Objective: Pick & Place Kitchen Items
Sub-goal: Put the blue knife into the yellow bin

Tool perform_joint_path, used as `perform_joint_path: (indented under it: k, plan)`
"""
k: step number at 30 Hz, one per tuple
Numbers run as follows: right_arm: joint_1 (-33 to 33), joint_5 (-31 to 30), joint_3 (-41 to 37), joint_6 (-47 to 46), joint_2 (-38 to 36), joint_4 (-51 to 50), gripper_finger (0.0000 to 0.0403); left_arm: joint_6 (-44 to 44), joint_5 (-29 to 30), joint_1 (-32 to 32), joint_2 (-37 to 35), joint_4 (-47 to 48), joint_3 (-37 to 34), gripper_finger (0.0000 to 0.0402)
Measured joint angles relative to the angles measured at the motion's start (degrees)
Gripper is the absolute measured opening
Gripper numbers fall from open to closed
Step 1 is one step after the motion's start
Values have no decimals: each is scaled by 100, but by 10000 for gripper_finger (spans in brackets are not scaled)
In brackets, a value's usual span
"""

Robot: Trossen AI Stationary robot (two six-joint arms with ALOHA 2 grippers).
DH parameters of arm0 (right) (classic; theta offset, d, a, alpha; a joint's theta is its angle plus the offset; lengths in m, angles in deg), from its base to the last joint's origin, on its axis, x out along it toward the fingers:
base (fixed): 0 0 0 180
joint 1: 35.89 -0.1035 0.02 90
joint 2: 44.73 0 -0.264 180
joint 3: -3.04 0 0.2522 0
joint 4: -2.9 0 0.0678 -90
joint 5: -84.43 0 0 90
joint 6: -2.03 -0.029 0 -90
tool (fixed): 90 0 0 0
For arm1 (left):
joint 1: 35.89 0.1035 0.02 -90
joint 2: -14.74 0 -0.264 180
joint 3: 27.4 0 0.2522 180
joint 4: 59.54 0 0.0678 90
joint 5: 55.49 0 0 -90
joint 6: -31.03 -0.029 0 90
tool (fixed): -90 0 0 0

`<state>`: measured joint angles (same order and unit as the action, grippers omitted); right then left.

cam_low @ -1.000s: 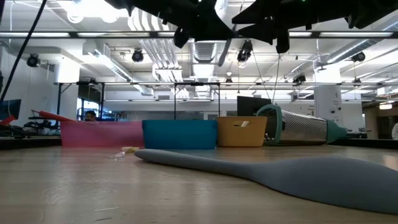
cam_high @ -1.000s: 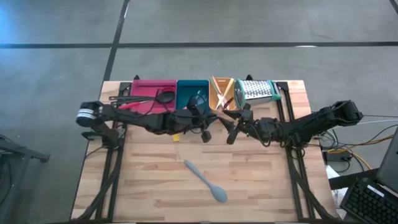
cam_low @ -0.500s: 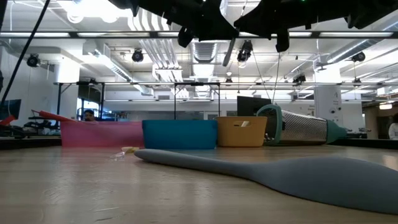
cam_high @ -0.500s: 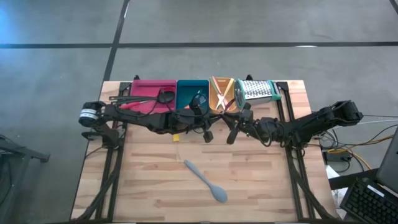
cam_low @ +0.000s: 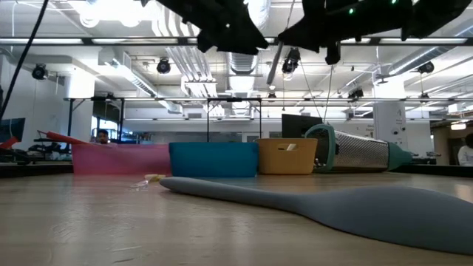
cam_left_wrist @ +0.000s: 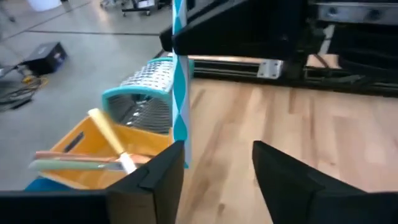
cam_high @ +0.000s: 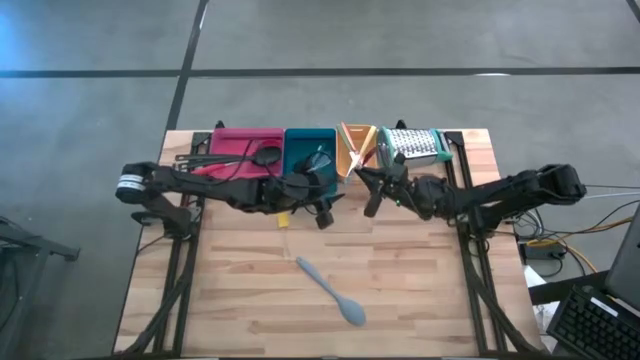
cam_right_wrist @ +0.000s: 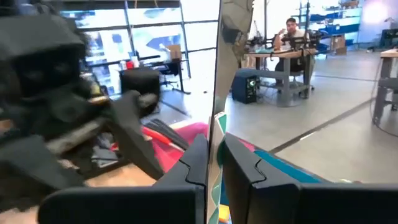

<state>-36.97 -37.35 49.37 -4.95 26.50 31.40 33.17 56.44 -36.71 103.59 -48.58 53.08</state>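
Note:
My right gripper (cam_right_wrist: 214, 146) is shut on a thin tool with a teal-and-white patterned handle (cam_left_wrist: 180, 87) and a metal end (cam_right_wrist: 235, 25). It holds the tool high above the table, in front of the orange tray (cam_high: 355, 152). My left gripper (cam_left_wrist: 217, 168) faces it from the left, open. The tool's handle stands close beside one left finger (cam_left_wrist: 155, 180); I cannot tell whether they touch. In the low view the tool (cam_low: 275, 63) shows as a thin slanted strip under the arms. A grey spoon (cam_high: 328, 290) lies flat on the table, near the front. My right gripper pinches the tool's patterned handle (cam_right_wrist: 217, 134) between its two fingers. The fingers come in about level from the table's right and lie across the handle. The tool stands slightly tilted and well clear of the table, with its metal end sticking out beyond the fingers.
Along the far edge stand a pink tray (cam_high: 232, 140) holding long black spoons, a teal tray (cam_high: 300, 140), the orange tray with small tools, and a metal grater (cam_high: 412, 145) lying on its side. Bare wood lies around the grey spoon. A person sits in the room beyond (cam_right_wrist: 289, 28).
My right gripper has shut on the tool's handle and drawn slightly toward the far edge. My left gripper, shut on the tool a moment ago, has opened, let go and pulled back a little toward the table's left. The tool stays aloft.

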Motion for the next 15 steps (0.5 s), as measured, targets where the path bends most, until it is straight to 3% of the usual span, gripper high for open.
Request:
perform_joint_path:
  k: [7,10,15]
  plan:
    - [1051,975,107,698,-79,-950,15,38,691,-43,-710,886,-35,199]
    - [1425,1187,472,1885,-88,-1819,15,203,698,-52,-1010,1304,-35,197]
    - [1877,1230,1510,4821,-48,-3885,15,467,698,-52,-1348,1820,-42,197]
